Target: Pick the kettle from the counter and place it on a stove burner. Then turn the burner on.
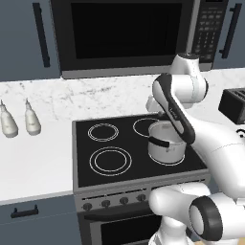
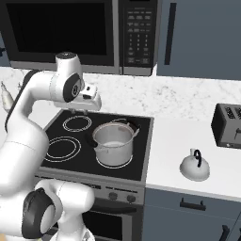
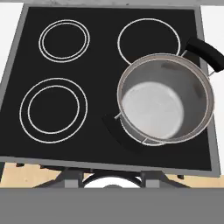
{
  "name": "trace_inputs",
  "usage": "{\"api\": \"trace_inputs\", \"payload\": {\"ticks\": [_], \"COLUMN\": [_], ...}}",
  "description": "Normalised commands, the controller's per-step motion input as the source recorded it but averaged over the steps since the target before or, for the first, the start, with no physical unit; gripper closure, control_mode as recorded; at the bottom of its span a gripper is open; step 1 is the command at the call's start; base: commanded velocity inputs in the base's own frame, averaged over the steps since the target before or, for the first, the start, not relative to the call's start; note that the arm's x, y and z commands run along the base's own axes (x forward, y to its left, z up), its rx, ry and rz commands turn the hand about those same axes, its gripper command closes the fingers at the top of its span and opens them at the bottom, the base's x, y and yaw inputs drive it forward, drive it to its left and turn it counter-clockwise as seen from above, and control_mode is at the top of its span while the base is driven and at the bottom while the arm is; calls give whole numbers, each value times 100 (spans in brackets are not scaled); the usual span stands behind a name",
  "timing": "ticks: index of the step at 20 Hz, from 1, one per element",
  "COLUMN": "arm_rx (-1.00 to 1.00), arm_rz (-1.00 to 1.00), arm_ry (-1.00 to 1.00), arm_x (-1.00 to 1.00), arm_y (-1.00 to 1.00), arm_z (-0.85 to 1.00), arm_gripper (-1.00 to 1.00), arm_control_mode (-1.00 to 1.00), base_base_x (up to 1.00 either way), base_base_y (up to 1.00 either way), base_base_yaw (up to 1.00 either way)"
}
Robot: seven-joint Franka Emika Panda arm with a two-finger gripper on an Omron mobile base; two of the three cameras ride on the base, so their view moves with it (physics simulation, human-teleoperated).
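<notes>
Steel pot (image 3: 164, 103) sits below the hand, grip state unclear; kettle (image 2: 195, 166) upright on counter (image 2: 174, 141).

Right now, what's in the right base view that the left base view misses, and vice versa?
Right base alone: the whole kettle on the counter right of the cooktop, untouched. Left base alone: two white bottles in full on the counter left of the cooktop. Both: steel pot on the front right burner, free large burner at front left, microwave, toaster, and the arm above the stove.
</notes>
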Motion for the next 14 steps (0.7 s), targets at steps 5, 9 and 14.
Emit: {"api": "trace_inputs", "payload": {"ticks": [5, 9, 14], "arm_rx": [-3, 0, 0], "arm_rz": [-12, -15, -21], "arm_ry": [-14, -28, -12], "arm_x": [-3, -1, 0], "arm_y": [11, -27, -80], "arm_z": [-5, 0, 14], "arm_gripper": [-100, -100, -100], "arm_control_mode": [-100, -100, -100], "base_base_x": [0, 0, 0], "base_base_y": [0, 0, 0], "base_base_yaw": [0, 0, 0]}}
